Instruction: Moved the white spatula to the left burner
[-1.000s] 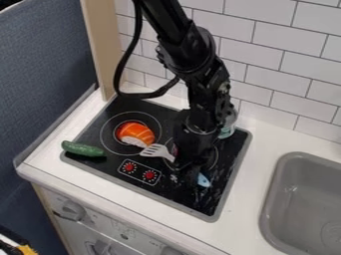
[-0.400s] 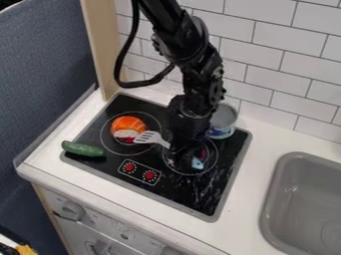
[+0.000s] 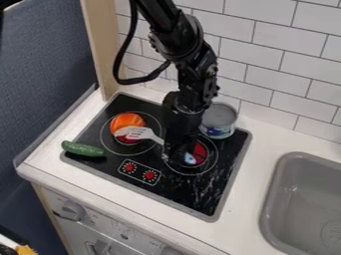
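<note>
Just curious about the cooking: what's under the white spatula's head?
Orange food shows past one edge of the spatula's head, the red-centred left burner past the other; directly beneath is hidden.

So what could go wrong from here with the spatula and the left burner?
The white spatula's head overlaps the orange toy food on the left burner, so moving farther in might shove the food off, or setting down might leave the spatula propped on it.

The gripper hides where the handle meets it, so a weak hold could let the spatula twist.

The can sits close beside the arm and might get knocked if it swings that way.
</note>
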Available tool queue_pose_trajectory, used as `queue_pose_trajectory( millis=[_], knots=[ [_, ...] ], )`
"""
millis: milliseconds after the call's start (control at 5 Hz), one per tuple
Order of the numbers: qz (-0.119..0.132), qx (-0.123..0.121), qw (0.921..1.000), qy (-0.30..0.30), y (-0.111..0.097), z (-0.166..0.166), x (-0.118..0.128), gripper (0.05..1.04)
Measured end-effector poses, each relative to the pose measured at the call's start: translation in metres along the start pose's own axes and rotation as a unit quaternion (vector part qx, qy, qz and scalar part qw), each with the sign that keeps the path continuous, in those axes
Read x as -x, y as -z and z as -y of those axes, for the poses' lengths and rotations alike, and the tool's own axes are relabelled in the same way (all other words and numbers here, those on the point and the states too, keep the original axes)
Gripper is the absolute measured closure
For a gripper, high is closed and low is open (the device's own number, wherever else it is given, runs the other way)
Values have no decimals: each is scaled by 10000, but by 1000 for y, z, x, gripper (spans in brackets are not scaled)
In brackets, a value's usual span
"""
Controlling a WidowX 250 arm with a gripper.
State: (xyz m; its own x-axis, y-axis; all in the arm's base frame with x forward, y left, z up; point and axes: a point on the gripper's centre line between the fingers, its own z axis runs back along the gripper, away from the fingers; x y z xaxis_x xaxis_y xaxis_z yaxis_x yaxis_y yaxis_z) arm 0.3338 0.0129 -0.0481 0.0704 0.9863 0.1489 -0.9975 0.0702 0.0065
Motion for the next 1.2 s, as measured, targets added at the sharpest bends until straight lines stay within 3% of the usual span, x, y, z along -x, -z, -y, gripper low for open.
queue_pose_trajectory(
  millis=[600,1200],
  knots=[
    [162,-85,9991,-389,8,8,-27,757],
    [270,55,9976,-636,4,25,-50,757]
  ],
)
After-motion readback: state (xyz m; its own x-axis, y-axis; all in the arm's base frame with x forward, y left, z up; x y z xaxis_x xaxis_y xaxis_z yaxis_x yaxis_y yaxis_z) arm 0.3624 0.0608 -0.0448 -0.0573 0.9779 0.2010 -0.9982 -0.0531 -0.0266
